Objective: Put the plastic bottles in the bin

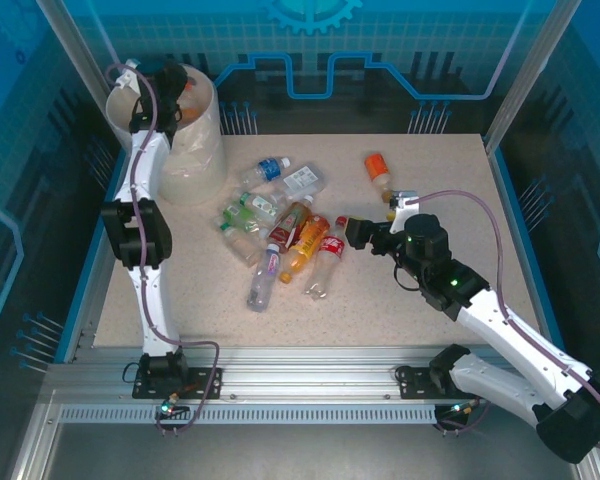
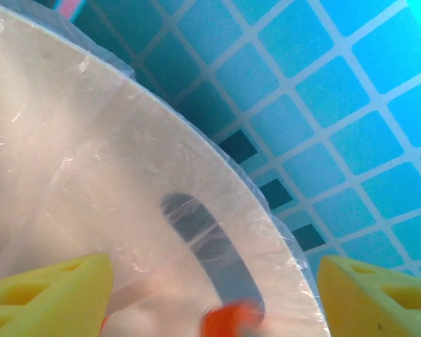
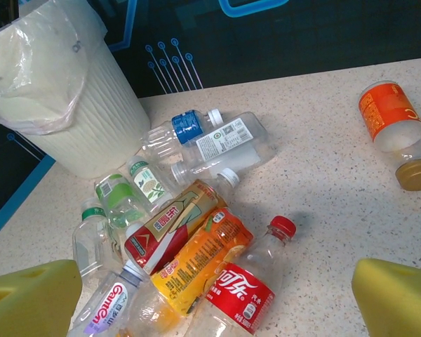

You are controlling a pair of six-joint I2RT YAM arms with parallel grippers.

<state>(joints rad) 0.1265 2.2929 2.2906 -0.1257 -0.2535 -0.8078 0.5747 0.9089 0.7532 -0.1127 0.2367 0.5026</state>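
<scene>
Bin point(image 1: 192, 140): cream, lined with clear plastic, at the far left corner of the desk point(image 1: 450, 200).
Left tool point(image 2: 214, 281): above the bin's mouth, yellow pads point(image 2: 49, 295) apart, gripping nothing. A blurred red-capped item point(image 2: 231, 319) sits low between them, against the bin's inner wall.
Bottles point(image 1: 280, 235): a heap at desk centre, just right of the bin.
Right tool point(image 1: 352, 232): beside the heap, pads spread, empty.
Orange bottle point(image 1: 378, 172): lying alone, farther back.

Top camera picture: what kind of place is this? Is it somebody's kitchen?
Not a kitchen. It looks like a robot test lab: a left arm and a right arm bolted to a metal frame, blue panels walling in the table, and plastic bottles heaped beside a bin for practice.
</scene>
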